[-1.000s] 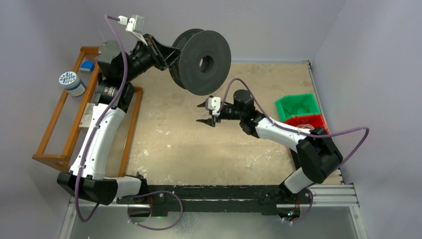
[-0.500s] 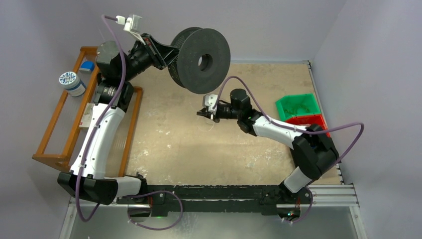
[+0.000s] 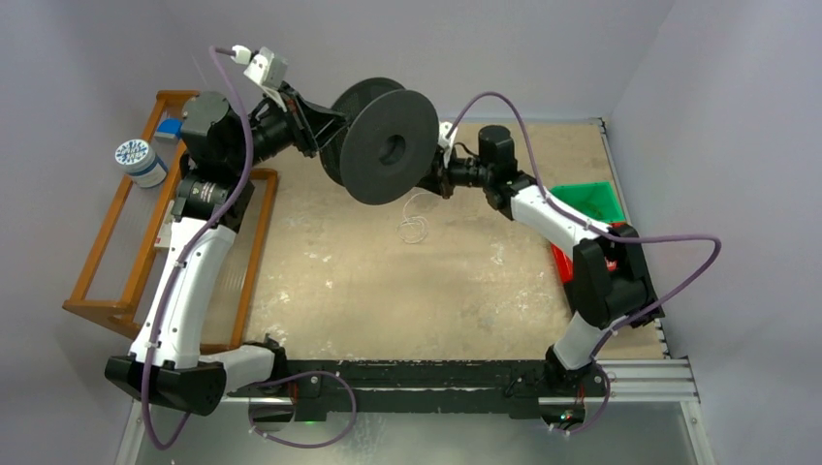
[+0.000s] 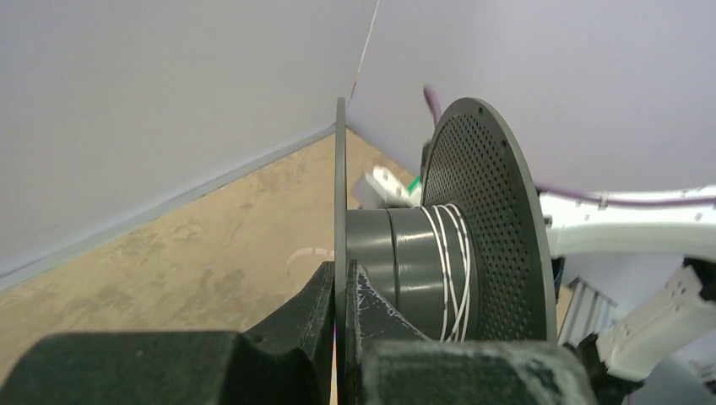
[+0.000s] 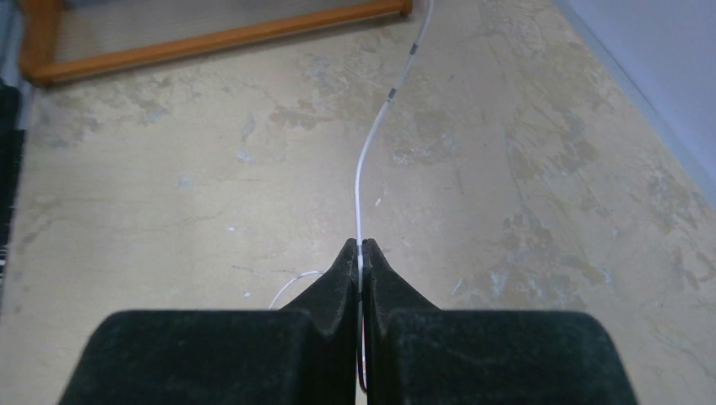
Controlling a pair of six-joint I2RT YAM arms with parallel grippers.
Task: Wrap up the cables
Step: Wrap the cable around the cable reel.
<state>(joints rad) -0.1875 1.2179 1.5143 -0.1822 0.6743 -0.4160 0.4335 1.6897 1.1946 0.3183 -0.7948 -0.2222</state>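
A black spool hangs above the back of the table, and my left gripper is shut on its thin near flange. A few turns of the thin white cable lie on the hub next to the perforated far flange. My right gripper sits just right of the spool and is shut on the cable, which runs from between the fingertips across the table. A loose loop of cable lies on the table below the spool.
A wooden tray stands along the left edge, with a white and blue tub beside it. A green bin and a red bin sit at the right, partly behind the right arm. Walls close off the back and sides.
My right gripper shut on the cable, then moved toward the back right, ending beside the spool. The left arm shifted the spool slightly toward the front.
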